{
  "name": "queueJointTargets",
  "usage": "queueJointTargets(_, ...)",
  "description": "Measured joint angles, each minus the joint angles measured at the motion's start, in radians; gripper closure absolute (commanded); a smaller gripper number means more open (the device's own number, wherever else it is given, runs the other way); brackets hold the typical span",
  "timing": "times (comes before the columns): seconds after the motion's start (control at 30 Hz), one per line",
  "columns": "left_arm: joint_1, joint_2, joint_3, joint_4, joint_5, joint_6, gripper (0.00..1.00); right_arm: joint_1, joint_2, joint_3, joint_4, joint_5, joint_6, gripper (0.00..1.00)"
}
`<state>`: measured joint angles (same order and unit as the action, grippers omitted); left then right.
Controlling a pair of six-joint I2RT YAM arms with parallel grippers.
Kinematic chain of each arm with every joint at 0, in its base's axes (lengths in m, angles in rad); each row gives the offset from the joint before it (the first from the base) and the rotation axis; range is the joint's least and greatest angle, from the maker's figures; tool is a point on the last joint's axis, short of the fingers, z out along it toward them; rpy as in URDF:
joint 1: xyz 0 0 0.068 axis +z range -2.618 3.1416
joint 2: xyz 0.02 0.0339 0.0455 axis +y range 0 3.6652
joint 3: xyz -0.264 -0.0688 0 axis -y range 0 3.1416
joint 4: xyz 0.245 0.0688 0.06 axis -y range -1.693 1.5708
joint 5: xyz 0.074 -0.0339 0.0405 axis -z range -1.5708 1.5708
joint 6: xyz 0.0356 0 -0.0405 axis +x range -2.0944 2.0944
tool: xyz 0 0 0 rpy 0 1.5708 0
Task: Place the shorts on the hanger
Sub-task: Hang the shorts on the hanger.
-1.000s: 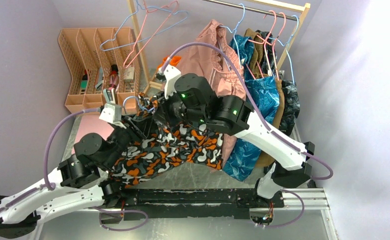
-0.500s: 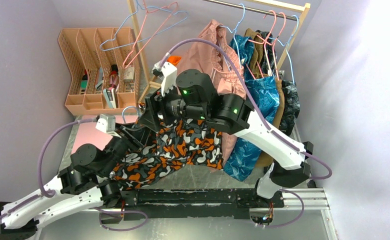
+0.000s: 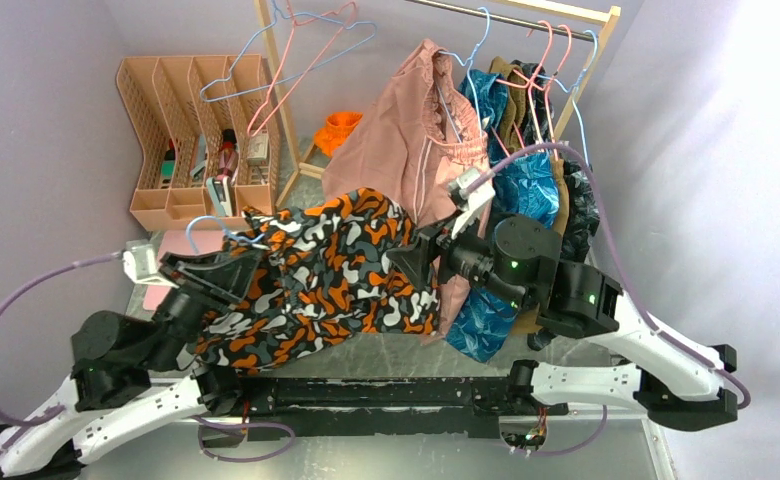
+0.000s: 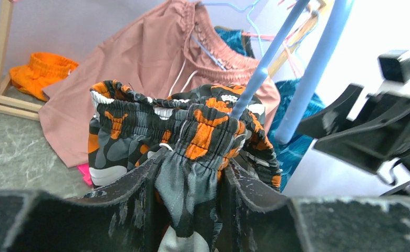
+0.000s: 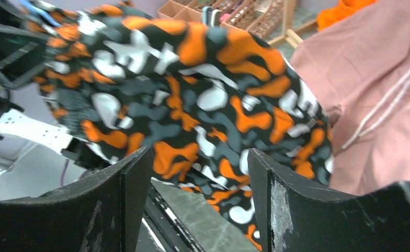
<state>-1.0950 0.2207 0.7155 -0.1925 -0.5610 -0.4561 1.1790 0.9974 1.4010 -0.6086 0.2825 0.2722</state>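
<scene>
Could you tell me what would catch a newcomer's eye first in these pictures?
The orange, black, white and grey blotch-print fabric shorts fill the centre, waistband pinched in the left gripper beside a thin light-blue hanger. The right gripper stands open at their right edge, a dusty-pink garment hanging behind it.

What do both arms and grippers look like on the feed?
Left arm and right arm: white links, black rounded joints, green lights on the right's joints, a lilac cable looping along each. Left gripper and right gripper have black, scuffed, wedge-shaped fingers.
</scene>
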Motion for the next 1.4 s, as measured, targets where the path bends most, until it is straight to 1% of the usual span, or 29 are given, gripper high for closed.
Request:
queueJointTargets(0.07, 0.000, -0.032, 0.021, -0.023, -0.003, -0.010, 0.93, 0.000, -0.055, -0.079, 0.037, 0.042, -0.002, 0.30)
queueJointTargets(0.17, 0.000, -0.078, 0.040, -0.051, -0.011, -0.027, 0.93, 0.000, -0.072, -0.171, 0.090, 0.089, -0.005, 0.28)
queueJointTargets(0.3, 0.000, -0.092, 0.045, -0.072, -0.014, -0.036, 0.93, -0.004, -0.038, -0.272, 0.156, 0.121, -0.008, 0.27)
queueJointTargets(0.4, 0.000, -0.092, 0.048, -0.094, -0.015, -0.041, 0.93, -0.030, 0.005, -0.293, 0.196, 0.117, -0.006, 0.27)
queueJointTargets(0.47, 0.000, -0.091, 0.053, -0.105, -0.015, -0.042, 0.93, -0.068, 0.025, -0.299, 0.227, 0.098, 0.002, 0.27)
queueJointTargets(0.63, 0.000, -0.085, 0.077, -0.113, -0.014, -0.042, 0.93, -0.239, 0.064, -0.316, 0.313, -0.033, 0.045, 0.30)
queueJointTargets(0.7, 0.000, -0.084, 0.085, -0.113, -0.014, -0.042, 0.93, -0.273, 0.074, -0.330, 0.339, -0.081, 0.060, 0.30)
queueJointTargets(0.77, 0.000, -0.084, 0.092, -0.114, -0.014, -0.042, 0.93, -0.278, 0.071, -0.349, 0.363, -0.135, 0.069, 0.30)
queueJointTargets(0.93, 0.000, -0.082, 0.093, -0.117, -0.014, -0.041, 0.93, -0.278, 0.012, -0.377, 0.424, -0.299, 0.098, 0.31)
queueJointTargets(1.03, 0.000, -0.067, 0.093, -0.113, -0.018, -0.036, 0.93, -0.273, -0.004, -0.336, 0.445, -0.383, 0.121, 0.31)
queueJointTargets(1.13, 0.000, -0.016, 0.093, -0.103, -0.023, -0.027, 0.93, -0.256, 0.005, -0.279, 0.452, -0.430, 0.142, 0.31)
queueJointTargets(1.23, 0.000, 0.059, 0.095, -0.099, -0.031, -0.019, 0.93, -0.208, 0.036, -0.217, 0.438, -0.426, 0.151, 0.32)
queueJointTargets(1.4, 0.000, 0.167, 0.095, -0.096, -0.038, -0.005, 0.93, -0.040, 0.116, -0.116, 0.367, -0.320, 0.140, 0.32)
